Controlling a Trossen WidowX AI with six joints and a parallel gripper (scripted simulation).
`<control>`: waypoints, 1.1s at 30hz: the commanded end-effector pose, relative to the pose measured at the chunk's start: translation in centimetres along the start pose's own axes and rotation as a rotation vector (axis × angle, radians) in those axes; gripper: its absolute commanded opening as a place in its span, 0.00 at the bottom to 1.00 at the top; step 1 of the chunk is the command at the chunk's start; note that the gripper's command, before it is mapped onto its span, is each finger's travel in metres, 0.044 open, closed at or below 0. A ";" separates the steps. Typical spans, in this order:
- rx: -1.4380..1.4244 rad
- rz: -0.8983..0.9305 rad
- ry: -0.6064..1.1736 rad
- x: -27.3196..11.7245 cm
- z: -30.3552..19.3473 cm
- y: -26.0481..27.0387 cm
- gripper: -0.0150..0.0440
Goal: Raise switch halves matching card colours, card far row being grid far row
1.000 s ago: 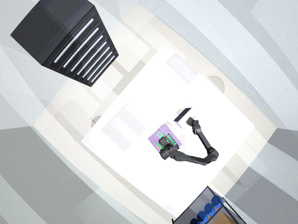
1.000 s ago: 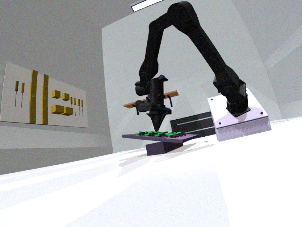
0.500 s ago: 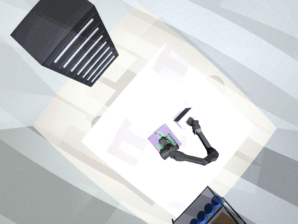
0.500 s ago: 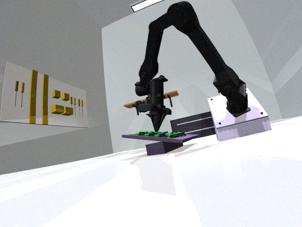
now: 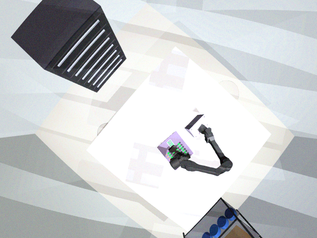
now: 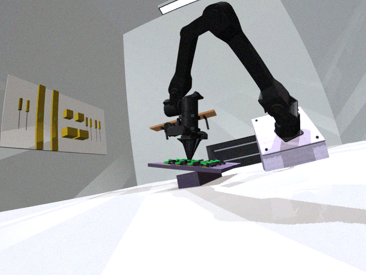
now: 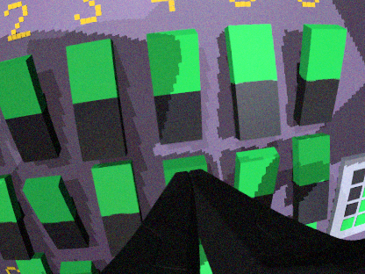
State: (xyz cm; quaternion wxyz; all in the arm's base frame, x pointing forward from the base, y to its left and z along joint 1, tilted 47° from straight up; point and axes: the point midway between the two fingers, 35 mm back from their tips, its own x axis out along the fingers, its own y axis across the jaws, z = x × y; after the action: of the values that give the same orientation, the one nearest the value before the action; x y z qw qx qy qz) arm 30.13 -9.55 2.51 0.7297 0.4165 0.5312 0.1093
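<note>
Wrist view: fingers (image 5: pixel 173 148) (image 6: pixel 189 158) clenched w/ nothing btwn, tips over a 2nd-row switch (image 7: pixel 184 164), contact unclear. Card (image 5: pixel 170 143) (image 7: pixel 347 198) is cut off at the edge, so can't tell how many flips are done or left; final lift not done. Switches: blocky two-tone rockers, matte green/dk grey. Panel (image 5: pixel 175 135) (image 6: pixel 230 166) (image 7: pixel 189 10): flat purple slab on worktop (image 5: pixel 143 122) (image 6: pixel 177 230), pixelly yellow nos.

Arm (image 5: pixel 220 151) (image 6: pixel 220 22): matte black, angular links, rounded joint housings; gripper (image 5: pixel 176 151) (image 6: pixel 189 158) (image 7: pixel 189 183): black, tapered fingers
</note>
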 end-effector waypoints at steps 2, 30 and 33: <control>0.007 0.005 0.003 0.2 -0.1 0.1 0.25; 0.008 0.002 -0.022 -6.2 -0.5 0.0 0.25; 0.009 0.002 -0.021 -6.7 -2.6 0.9 0.25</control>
State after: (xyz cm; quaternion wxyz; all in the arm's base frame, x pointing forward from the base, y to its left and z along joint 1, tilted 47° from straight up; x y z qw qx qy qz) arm 27.03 -12.75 6.80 0.7348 0.4231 0.5203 0.1016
